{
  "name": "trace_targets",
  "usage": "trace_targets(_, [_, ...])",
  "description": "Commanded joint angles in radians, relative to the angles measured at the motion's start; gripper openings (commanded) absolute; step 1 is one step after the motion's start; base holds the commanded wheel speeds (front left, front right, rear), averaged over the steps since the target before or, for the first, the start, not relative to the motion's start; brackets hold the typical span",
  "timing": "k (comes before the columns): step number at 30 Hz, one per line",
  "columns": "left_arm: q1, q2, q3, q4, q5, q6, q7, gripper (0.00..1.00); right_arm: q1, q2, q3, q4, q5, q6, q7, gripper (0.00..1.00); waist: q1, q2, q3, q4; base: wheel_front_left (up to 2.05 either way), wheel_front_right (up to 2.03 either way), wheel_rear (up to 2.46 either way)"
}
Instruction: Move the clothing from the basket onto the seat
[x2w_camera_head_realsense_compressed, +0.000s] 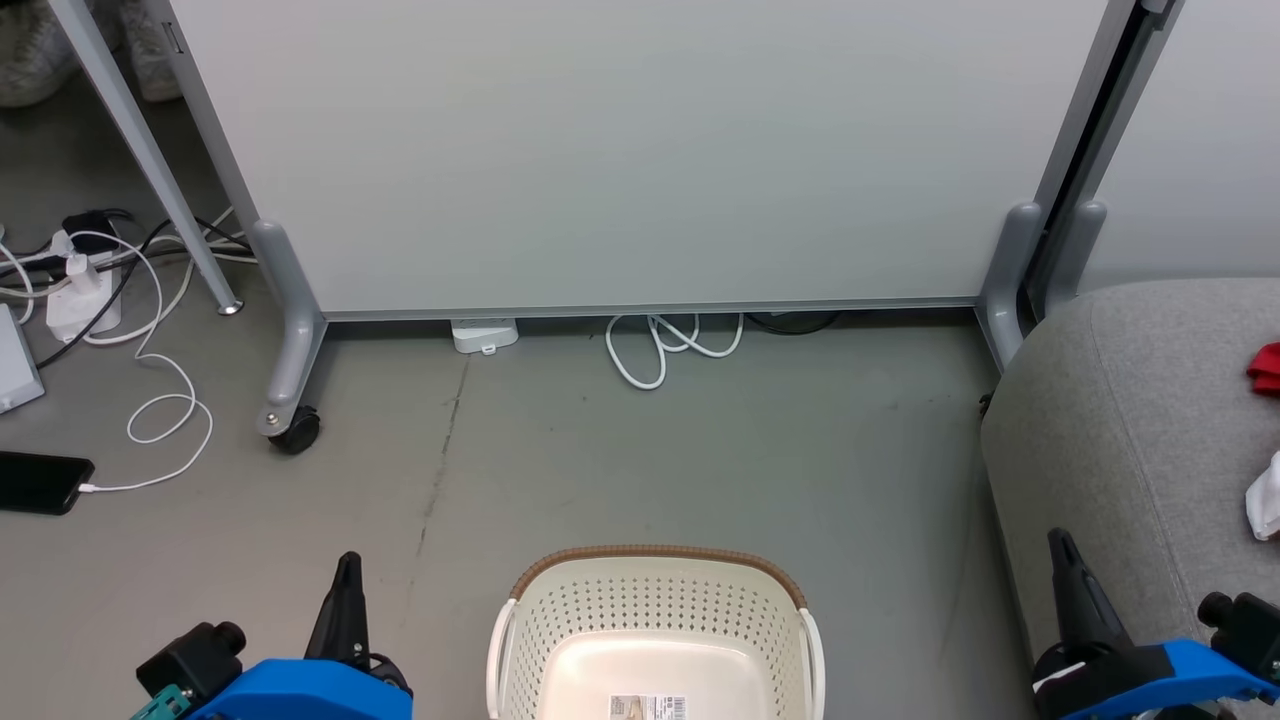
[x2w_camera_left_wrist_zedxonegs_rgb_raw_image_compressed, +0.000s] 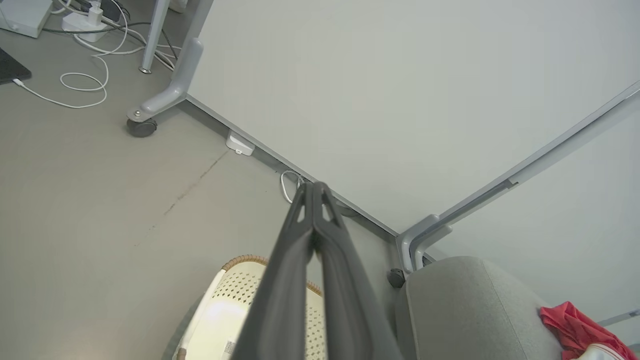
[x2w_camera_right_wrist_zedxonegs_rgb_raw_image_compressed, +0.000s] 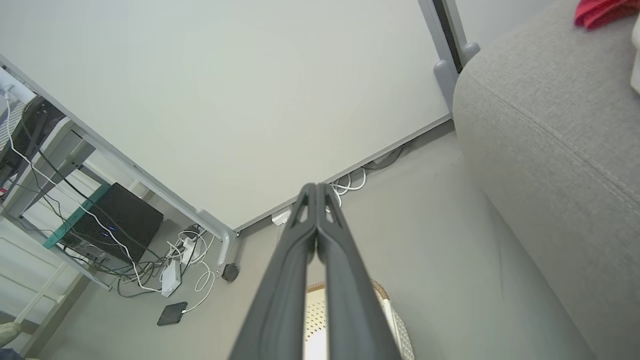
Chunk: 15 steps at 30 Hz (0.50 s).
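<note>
The basket (x2w_camera_head_realsense_compressed: 655, 553) stands on the floor at near centre, between the left gripper (x2w_camera_head_realsense_compressed: 348, 565) and the right gripper (x2w_camera_head_realsense_compressed: 1062, 545), its pale bottom and paper label showing. The clothing (x2w_camera_head_realsense_compressed: 1268, 368), red with a white piece nearby, lies on the grey seat (x2w_camera_head_realsense_compressed: 1120, 420) at the right, farther off and to the right of the right gripper and well apart from the left one. Each gripper has its fingers pressed together, holding nothing.
</note>
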Motion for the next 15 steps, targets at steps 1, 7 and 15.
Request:
trace_targets(1, [-0.030, 0.002, 0.014, -0.022, -0.034, 0.004, 0.010, 0.00, -0.032, -0.001, -0.004, -0.017, 0.042, 0.000, 0.007, 0.00, -0.0001, 0.0000, 0.000, -0.002, 0.00, 0.00, 0.00])
trace_targets(7, [-0.034, -0.001, 0.029, -0.039, -0.110, 0.006, 0.032, 0.00, -0.041, 0.000, -0.006, -0.017, 0.129, 0.000, 0.025, 0.00, -0.0001, 0.0000, 0.002, -0.008, 0.00, 0.00, 0.00])
trace_targets(15, [-0.041, -0.003, 0.049, -0.059, -0.205, 0.008, 0.059, 0.00, -0.050, 0.001, -0.009, -0.018, 0.238, 0.000, 0.048, 0.00, -0.0001, 0.0000, 0.004, -0.018, 0.00, 0.00, 0.00])
